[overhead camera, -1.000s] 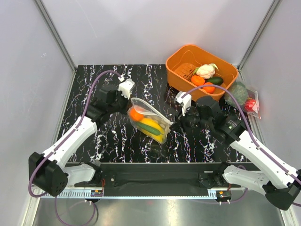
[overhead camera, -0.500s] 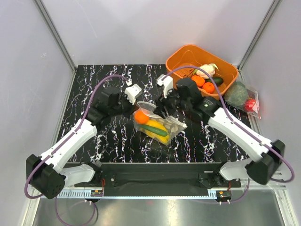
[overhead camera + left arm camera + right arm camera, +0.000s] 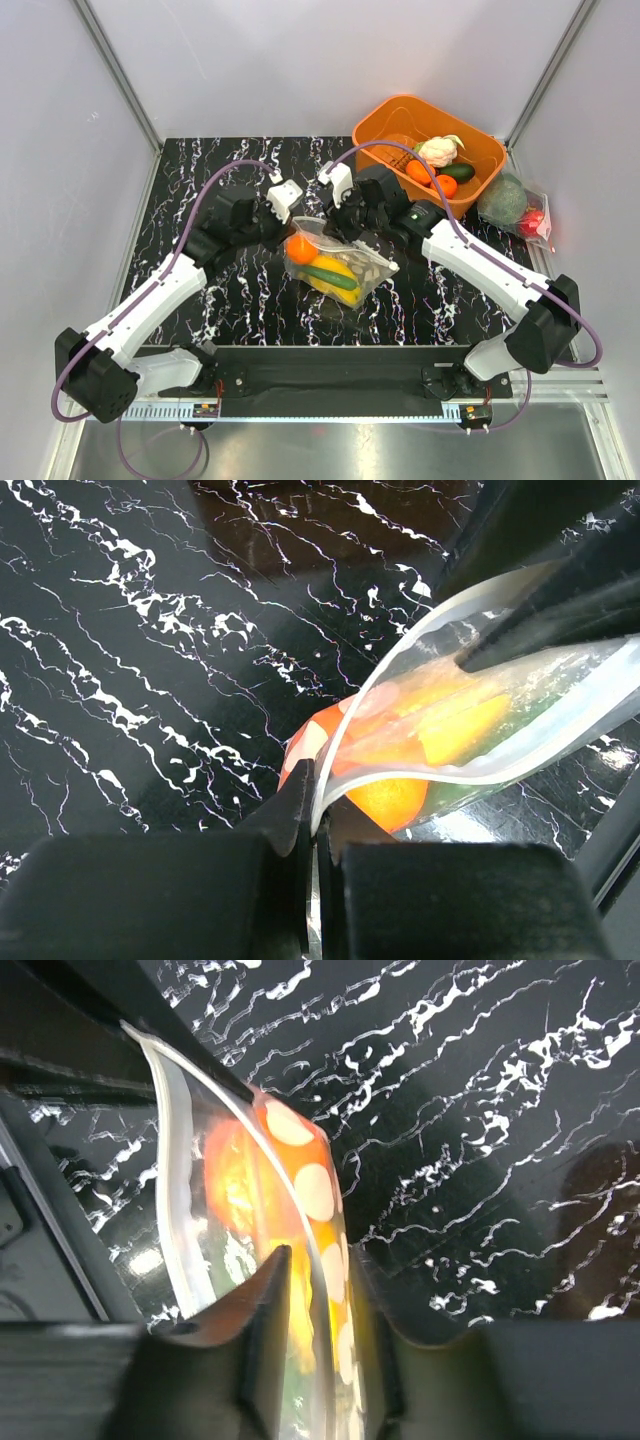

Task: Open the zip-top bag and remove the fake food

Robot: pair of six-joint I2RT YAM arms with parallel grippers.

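Observation:
The zip-top bag [image 3: 350,268], clear with pale dots, lies mid-table with its mouth lifted. Inside it is the fake food: an orange fruit [image 3: 299,248], a yellow piece [image 3: 338,266] and a long dark-green vegetable [image 3: 328,278]. My left gripper [image 3: 287,222] is shut on the bag's near lip [image 3: 330,770], and the orange fruit [image 3: 392,800] shows just behind it. My right gripper [image 3: 345,226] straddles the other, dotted wall of the bag [image 3: 318,1195]. A gap shows between its fingers [image 3: 270,1280], so it is open around the wall.
An orange basket [image 3: 372,140] at the back right holds a white cauliflower [image 3: 437,151], orange pieces and a green piece. A clear undotted bag with a green ball [image 3: 505,199] and a red item lies at the right edge. White walls enclose the table.
My right arm swung from the bag's right side up to its mouth and set its fingers around the dotted wall. My left gripper shifted slightly right, and the bag's mouth moved with it.

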